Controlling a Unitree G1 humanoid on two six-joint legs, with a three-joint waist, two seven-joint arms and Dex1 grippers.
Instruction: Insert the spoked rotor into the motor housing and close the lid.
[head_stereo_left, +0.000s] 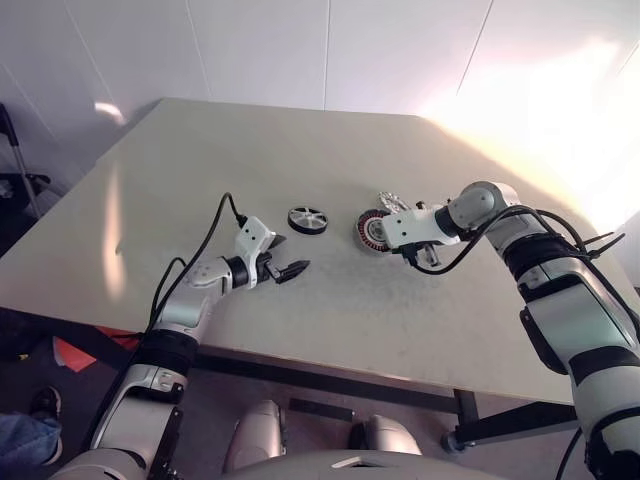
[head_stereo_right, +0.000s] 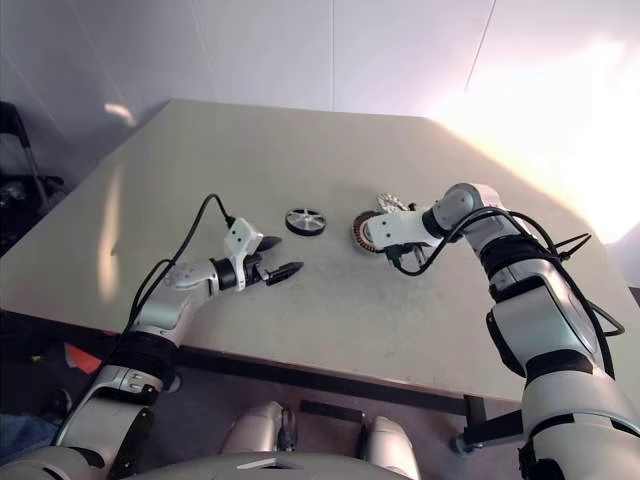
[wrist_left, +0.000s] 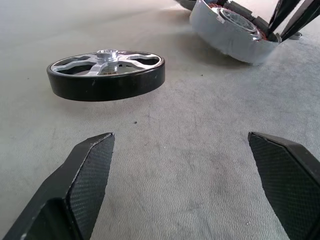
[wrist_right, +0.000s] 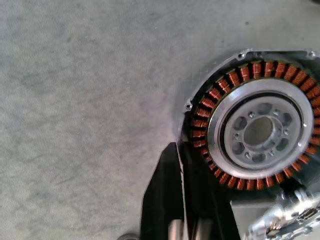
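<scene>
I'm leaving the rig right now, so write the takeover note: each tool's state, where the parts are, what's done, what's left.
Left tool: open, holding nothing, low over the table, pointing toward the spoked rotor.
Right tool: shut, pinching the rim of the motor housing, which sits tilted up on edge.
Spoked rotor: flat on the table, between the two arms, untouched.
Lid: on the table just behind the housing, partly hidden.
Done: housing gripped.
Left: pick up the rotor, seat it in the housing, close the lid.
</scene>
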